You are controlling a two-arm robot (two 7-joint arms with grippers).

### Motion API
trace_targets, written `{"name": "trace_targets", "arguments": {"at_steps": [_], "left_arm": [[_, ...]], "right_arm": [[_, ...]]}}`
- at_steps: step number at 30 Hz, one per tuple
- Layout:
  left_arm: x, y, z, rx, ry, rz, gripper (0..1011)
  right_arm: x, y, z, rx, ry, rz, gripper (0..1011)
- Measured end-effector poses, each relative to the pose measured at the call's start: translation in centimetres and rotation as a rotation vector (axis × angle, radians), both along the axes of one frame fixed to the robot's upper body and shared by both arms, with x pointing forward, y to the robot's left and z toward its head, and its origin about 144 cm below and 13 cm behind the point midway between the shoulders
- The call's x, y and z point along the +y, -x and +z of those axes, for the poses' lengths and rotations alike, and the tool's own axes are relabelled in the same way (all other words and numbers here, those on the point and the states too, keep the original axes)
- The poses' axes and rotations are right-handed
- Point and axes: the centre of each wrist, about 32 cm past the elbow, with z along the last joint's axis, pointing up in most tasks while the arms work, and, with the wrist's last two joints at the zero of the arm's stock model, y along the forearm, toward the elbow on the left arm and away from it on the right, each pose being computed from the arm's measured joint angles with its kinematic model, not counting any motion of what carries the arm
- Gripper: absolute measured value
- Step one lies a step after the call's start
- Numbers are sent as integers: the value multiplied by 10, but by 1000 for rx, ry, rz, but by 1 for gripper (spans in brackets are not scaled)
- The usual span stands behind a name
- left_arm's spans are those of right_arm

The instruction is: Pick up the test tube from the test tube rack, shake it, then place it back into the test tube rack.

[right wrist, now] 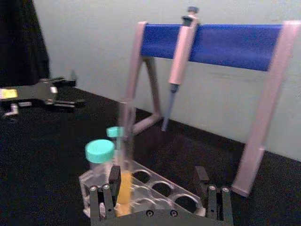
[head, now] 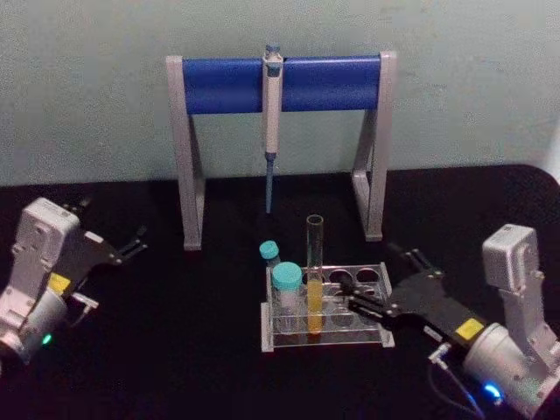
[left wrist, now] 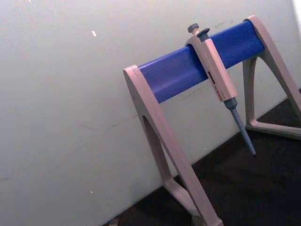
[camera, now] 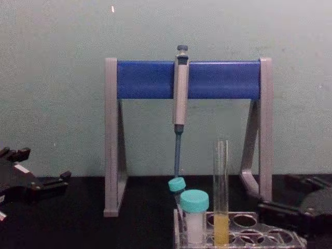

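Note:
The test tube (head: 314,262) stands upright in the low clear test tube rack (head: 372,337) at the table's middle, with yellow liquid in its lower part. My right gripper (head: 367,276) reaches in from the right over the rack, open. In the right wrist view the test tube (right wrist: 125,155) stands between the two fingers, close beside one finger (right wrist: 114,179) and far from the other. From the chest, the test tube (camera: 221,192) rises well above the rack (camera: 270,239). My left gripper (head: 133,243) rests open at the far left, away from the rack.
A short vial with a teal cap (head: 286,282) sits in the rack just left of the tube, and a second one (head: 269,252) is behind it. Behind the rack a grey-legged stand with a blue crossbar (head: 223,85) holds a hanging pipette (head: 272,114).

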Motion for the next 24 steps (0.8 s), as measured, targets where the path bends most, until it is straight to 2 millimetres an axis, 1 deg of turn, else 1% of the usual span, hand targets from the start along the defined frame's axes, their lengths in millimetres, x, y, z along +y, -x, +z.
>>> {"name": "trace_targets", "arguments": {"at_steps": [9, 24], "left_arm": [[0, 0, 0, 0, 0, 0, 1002], [0, 0, 0, 0, 0, 0, 1001]], "right_arm": [[19, -15, 4, 17, -8, 83, 1000], [35, -45, 8, 20, -32, 128, 1000]]}}
